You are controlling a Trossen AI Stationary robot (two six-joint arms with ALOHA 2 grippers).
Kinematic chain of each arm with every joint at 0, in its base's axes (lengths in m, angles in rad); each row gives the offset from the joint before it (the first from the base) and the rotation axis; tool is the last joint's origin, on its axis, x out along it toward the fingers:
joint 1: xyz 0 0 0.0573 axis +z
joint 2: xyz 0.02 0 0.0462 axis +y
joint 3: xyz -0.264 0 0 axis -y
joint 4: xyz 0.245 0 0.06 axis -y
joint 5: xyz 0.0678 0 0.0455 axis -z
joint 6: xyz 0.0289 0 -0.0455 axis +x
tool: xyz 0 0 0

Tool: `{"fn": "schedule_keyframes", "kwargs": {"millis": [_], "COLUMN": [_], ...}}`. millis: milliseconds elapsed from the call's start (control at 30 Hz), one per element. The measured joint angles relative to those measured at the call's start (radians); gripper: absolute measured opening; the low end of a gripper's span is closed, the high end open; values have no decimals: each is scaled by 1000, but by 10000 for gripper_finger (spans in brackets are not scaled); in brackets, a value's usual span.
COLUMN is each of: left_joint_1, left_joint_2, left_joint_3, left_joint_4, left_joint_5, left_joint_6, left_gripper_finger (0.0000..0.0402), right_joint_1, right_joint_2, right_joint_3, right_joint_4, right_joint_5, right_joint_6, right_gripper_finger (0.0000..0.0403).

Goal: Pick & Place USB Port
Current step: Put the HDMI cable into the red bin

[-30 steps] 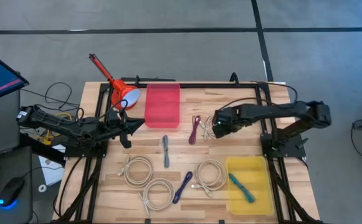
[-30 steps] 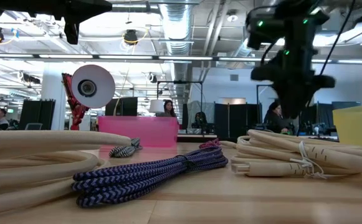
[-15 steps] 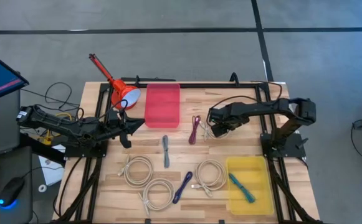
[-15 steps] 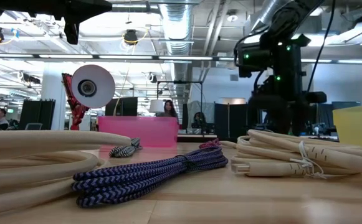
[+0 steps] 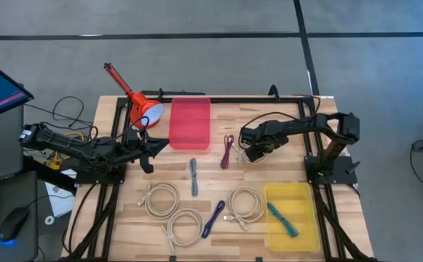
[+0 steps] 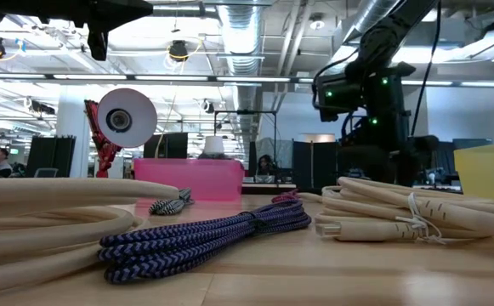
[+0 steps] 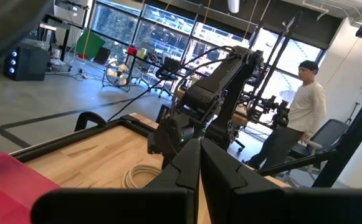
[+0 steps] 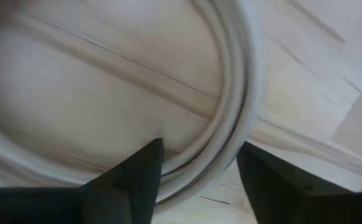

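A small white coiled cable [image 8: 227,118] lies on the wooden table to the right of a maroon cable [image 5: 227,151]. My right gripper [image 5: 249,151] is down over this coil, pointing at the table. It is open [image 8: 196,168], with one finger on each side of several strands of the loop. My left gripper [image 5: 150,148] waits above the table's left part, shut [image 7: 199,168]. A teal cable [image 5: 282,218] lies in the yellow bin [image 5: 307,236]. My right gripper comes from above with its open fingers [image 8: 140,171] straddling several strands of the white coil [image 8: 230,143], which lies flat on the table. I cannot tell whether the fingers touch the strands.
A pink bin [image 5: 190,122] stands at the far middle, with a red lamp [image 5: 142,108] beside it. Nearer lie a grey cable [image 5: 194,177], a purple braided cable [image 5: 214,217] and three larger white coils [image 5: 160,198] [image 5: 186,225] [image 5: 246,204].
My right gripper has moved toward the table's left and come down from well above the table onto the small white coil. The left arm and the cables have kept still.
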Motion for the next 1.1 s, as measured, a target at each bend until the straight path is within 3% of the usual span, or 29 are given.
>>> {"fn": "schedule_keyframes", "kwargs": {"millis": [233, 300, 500, 767, 1100], "left_joint_1": [0, 0, 0, 0, 0], "left_joint_2": [0, 0, 0, 0, 0], "left_joint_3": [0, 0, 0, 0, 0], "left_joint_4": [0, 0, 0, 0, 0], "left_joint_5": [0, 0, 0, 1, 4], "left_joint_6": [0, 0, 0, 0, -70], "left_gripper_finger": [12, 12, 12, 12, 12], "right_joint_1": [1, 0, -9, -9, 1], "right_joint_2": [-21, -36, -93, -275, -540], "right_joint_3": [-3, -9, -13, -11, -9], "right_joint_4": [-5, -23, -95, -87, 127], "right_joint_5": [7, 36, 80, 107, 105], "right_joint_6": [-98, -116, -137, -176, -183], "right_gripper_finger": [43, 18, 18, 4, 2]}}
